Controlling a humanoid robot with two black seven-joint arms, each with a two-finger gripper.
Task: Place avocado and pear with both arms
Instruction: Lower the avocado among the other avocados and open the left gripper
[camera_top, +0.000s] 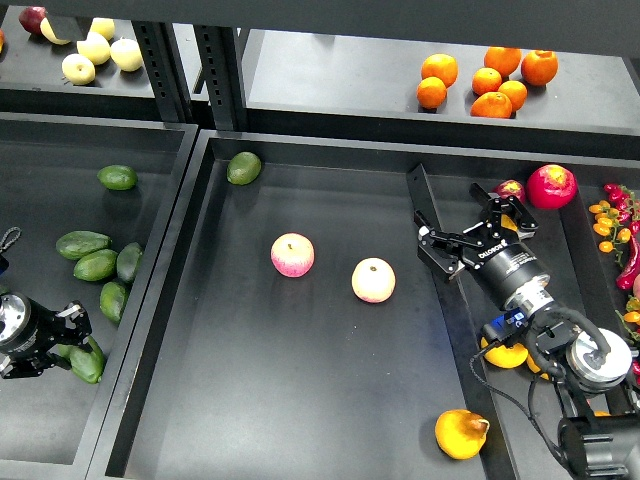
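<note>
**Black claws low over two trays of fruit**

Black and two-fingered, the right gripper (470, 238) hangs over the right edge of the big centre tray (300, 420), its fingers spread wide with nothing between them; it touches no fruit. Just beyond it, partly hidden behind the fingers, sit a small red fruit and a larger red apple (552, 185).

The left gripper (70, 335) comes in at the near left, over the left tray (30, 440). Its fingers point at a dark green avocado (87, 362) lying at their tips, but the partly open claw is dark and seen at an angle, so I cannot tell whether it truly touches the skin. More avocados lie in a loose cluster (95, 262) just beyond, and one (117, 177) further off.

The pear (461, 433), yellow-orange with a brownish stem end, rests near the front right corner of the centre tray, well apart from either claw. Two pink-yellow apples (292, 254) sit mid-tray, and a rounder green avocado (243, 167) in the far left corner.

On the far shelf, oranges (487, 78) are on the right and pale fruit (98, 48) on the left. Orange fruit under the right arm is largely hidden by it.
</note>
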